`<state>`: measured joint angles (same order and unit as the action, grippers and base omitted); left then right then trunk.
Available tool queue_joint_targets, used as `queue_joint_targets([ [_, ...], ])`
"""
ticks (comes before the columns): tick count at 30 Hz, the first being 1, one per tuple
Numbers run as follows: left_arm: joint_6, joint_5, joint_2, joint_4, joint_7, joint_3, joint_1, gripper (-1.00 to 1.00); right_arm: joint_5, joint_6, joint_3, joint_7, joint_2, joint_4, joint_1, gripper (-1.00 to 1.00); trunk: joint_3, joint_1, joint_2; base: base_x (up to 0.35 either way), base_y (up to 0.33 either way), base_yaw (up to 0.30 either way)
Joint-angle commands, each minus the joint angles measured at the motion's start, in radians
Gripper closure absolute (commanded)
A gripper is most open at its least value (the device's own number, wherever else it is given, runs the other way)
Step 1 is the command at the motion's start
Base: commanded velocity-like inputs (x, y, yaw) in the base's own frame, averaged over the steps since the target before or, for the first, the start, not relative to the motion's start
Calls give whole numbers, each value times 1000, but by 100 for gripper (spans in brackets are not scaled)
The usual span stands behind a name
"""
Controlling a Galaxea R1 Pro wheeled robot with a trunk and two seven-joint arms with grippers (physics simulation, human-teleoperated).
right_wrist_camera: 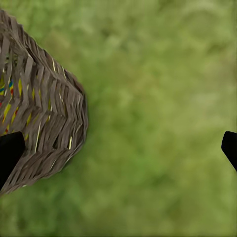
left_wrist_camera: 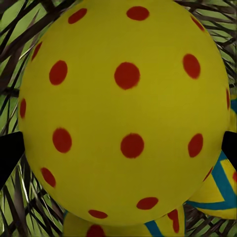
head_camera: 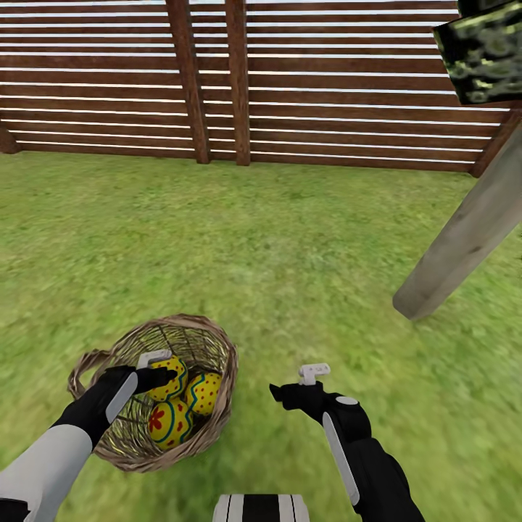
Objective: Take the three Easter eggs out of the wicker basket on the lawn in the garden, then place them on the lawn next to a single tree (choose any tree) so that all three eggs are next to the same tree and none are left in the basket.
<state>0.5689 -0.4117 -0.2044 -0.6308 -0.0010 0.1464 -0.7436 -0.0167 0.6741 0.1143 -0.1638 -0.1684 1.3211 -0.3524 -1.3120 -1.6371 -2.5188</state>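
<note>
Currently my left hand [head_camera: 161, 370] is down inside the wicker basket [head_camera: 210, 428], at the lower left of the head view. Its fingers [left_wrist_camera: 10, 153] sit one on each side of the red-dotted egg [left_wrist_camera: 126, 113], and the black tips meet the shell at both edges in the left wrist view, so I record it as pinching that egg. In the head view two more eggs lie in the basket: the egg with the red flower [head_camera: 165, 423] low in the bowl, and another egg with red dots [head_camera: 205, 392] just right of my hand. A shell with blue zigzags [left_wrist_camera: 222, 187] peeks from behind the gripped egg.

My right hand [head_camera: 296, 388] hangs over the lawn [head_camera: 290, 254] at lower centre, right of the basket and apart from it. Fingers spread wide, nothing between them; the right wrist view has grass between the tips and the basket wall [right_wrist_camera: 44, 123] at one side.

Tree trunk [head_camera: 464, 232] leans in at the right edge, foliage [head_camera: 482, 51] in the upper right corner. Slatted fence [head_camera: 217, 80] runs across the top.
</note>
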Motion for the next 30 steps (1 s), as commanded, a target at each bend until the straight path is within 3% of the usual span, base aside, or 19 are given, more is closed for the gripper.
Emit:
queue_joint_targets([
  [1,3,-1,-1,-1,-1,4,0,100,-2,5,-1,-2,0,1,0,-100,-1,0,0,0,0,0],
  [23,3,-1,-1,-2,-1,4,0,100,-2,5,-1,-2,0,4,0,-100,19,2,1,-28,0,0],
  [30,3,0,-1,-3,-1,4,0,100,-1,5,-1,-2,0,4,0,-100,42,5,2,-9,0,0],
])
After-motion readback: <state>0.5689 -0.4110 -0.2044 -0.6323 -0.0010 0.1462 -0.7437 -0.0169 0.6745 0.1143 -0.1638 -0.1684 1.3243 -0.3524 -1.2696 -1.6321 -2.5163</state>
